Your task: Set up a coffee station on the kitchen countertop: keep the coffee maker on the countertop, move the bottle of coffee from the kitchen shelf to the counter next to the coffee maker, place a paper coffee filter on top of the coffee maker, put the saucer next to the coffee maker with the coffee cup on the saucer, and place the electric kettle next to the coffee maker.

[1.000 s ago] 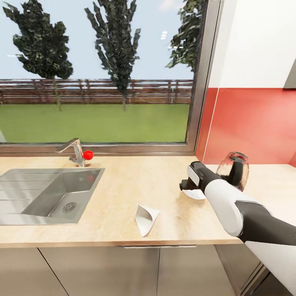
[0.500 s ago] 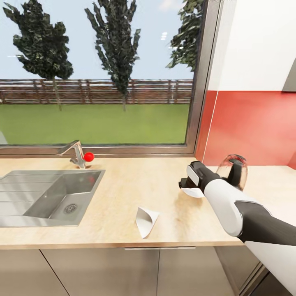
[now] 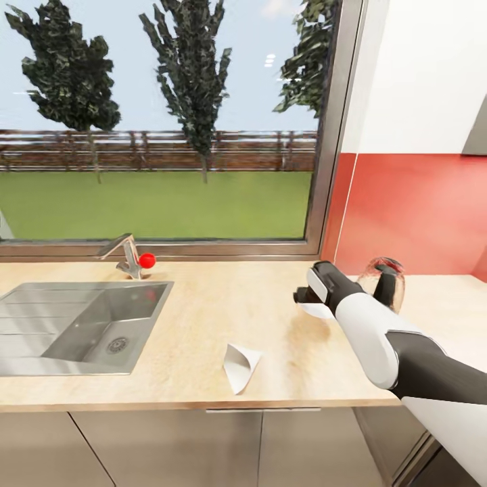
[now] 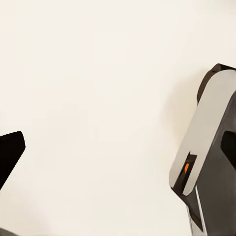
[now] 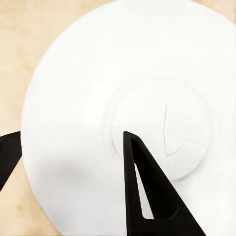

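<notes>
My right gripper [image 3: 302, 299] holds the white saucer [image 3: 316, 310] a little above the wooden countertop [image 3: 223, 304]. In the right wrist view the saucer [image 5: 98, 98] faces the camera, with one black finger [image 5: 142, 187] lying across it and the other at its rim; the gripper [image 5: 73, 135] is shut on it. Just behind my forearm stands the glass coffee maker [image 3: 383, 279] with a dark handle. A white paper coffee filter [image 3: 240, 365] lies on its side near the counter's front edge. In the left wrist view, the left gripper [image 4: 118, 162] is open before a plain cream surface.
A steel sink [image 3: 81, 325] with a faucet [image 3: 125, 256] and a red knob [image 3: 147, 260] fills the counter's left part. A large window [image 3: 162, 122] backs the counter, with a red wall panel [image 3: 419, 210] at the right. Cabinet fronts [image 3: 203, 446] hang below.
The right gripper has risen slightly off the counter with the saucer in it. The head camera has tilted up a little, so the whole scene sits lower in the picture.
</notes>
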{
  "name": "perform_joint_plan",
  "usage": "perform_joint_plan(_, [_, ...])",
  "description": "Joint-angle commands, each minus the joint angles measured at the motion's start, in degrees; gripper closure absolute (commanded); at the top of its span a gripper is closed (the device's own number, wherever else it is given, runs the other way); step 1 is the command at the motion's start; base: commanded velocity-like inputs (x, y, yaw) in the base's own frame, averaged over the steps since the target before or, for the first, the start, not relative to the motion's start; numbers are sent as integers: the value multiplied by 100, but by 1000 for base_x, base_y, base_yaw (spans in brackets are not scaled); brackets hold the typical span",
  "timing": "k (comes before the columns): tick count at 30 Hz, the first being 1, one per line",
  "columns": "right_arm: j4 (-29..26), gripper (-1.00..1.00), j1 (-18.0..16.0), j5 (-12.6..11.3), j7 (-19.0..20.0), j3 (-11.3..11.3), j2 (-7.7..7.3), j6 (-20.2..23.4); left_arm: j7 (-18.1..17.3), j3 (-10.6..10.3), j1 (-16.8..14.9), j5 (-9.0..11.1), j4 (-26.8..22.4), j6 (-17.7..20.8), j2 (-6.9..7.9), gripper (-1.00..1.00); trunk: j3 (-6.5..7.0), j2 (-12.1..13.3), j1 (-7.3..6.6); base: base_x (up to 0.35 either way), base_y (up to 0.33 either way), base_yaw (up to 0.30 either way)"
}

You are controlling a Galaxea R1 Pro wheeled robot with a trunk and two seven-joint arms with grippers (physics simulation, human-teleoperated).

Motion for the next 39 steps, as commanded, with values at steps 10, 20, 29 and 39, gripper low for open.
perform_joint_plan(10, [-52,100,0,-3,-27,-50,102,-19,-36,15,1,38,-10,-10,-1,-100,115,397,-219,0,0,169])
perform_joint_plan(20, [-52,100,-1,-4,-27,-50,129,-25,-36,15,1,37,-10,-10,-11,-100,233,798,-439,0,0,203])
perform_joint_plan(29, [-52,100,-3,-12,-27,-50,135,-162,-35,15,1,37,-10,-10,-28,-100,340,1159,-636,0,0,203])
perform_joint_plan(39, [-52,100,-4,-10,-27,-50,128,-169,-37,15,1,37,-10,-5,-28,-100,472,1560,-856,0,0,161])
